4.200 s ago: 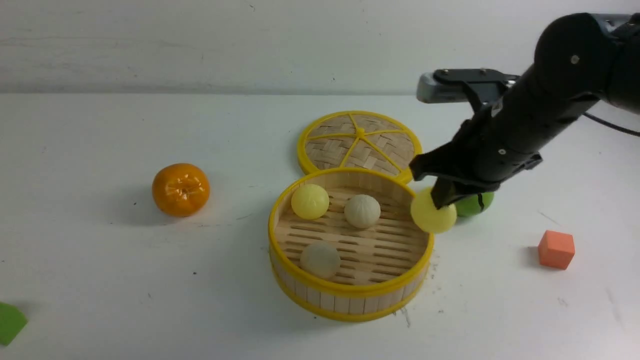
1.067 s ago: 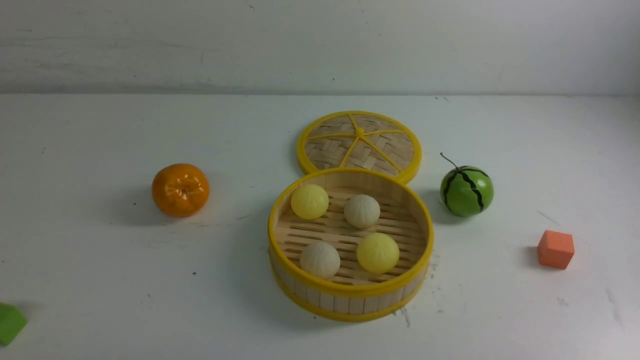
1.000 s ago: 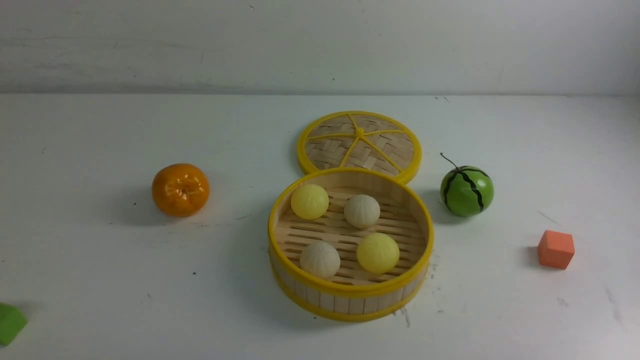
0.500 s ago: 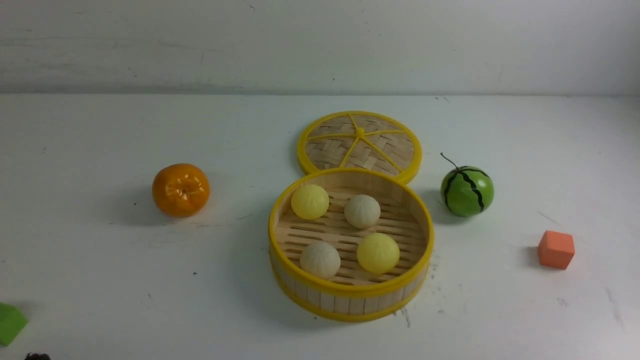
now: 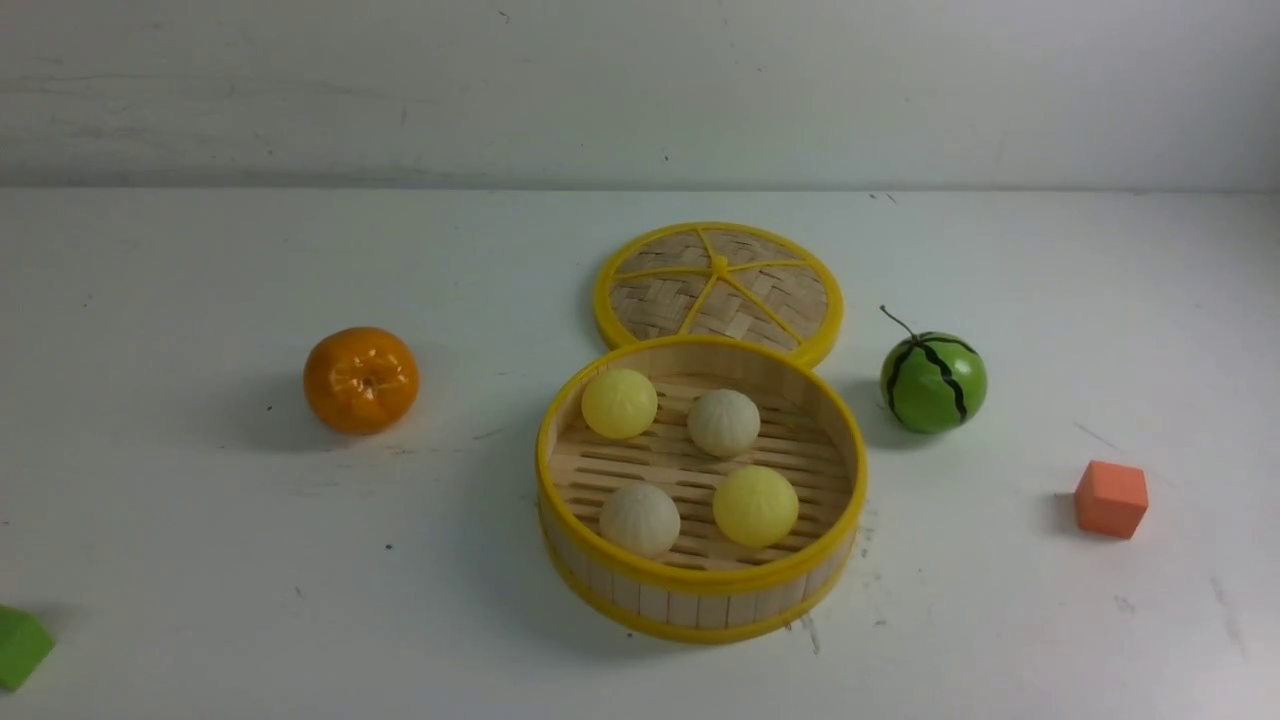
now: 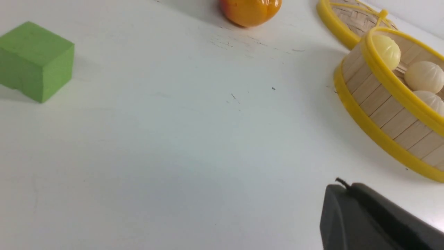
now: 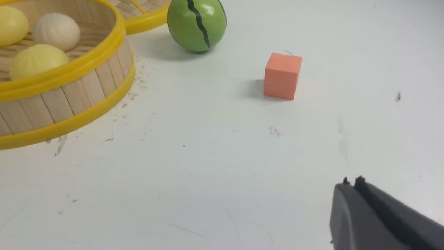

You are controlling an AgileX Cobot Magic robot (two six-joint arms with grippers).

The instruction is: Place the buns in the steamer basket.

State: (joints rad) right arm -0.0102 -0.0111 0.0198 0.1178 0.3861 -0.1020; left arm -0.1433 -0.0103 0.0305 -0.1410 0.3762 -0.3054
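All four buns (image 5: 690, 465) lie inside the basket (image 5: 700, 600), between and well apart from both empty, closed grippers (image 6: 341, 189) (image 7: 352, 187)

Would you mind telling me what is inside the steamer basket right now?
The steamer basket holds four buns on its slatted floor: two pale yellow and two off-white. Its near wall hides the nearest strip of floor.

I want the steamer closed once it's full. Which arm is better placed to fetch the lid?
Probably the right. All four buns sit in the basket. The lid lies just behind it, slightly to the robot's right. Both pincers are shut and empty, so either could go.
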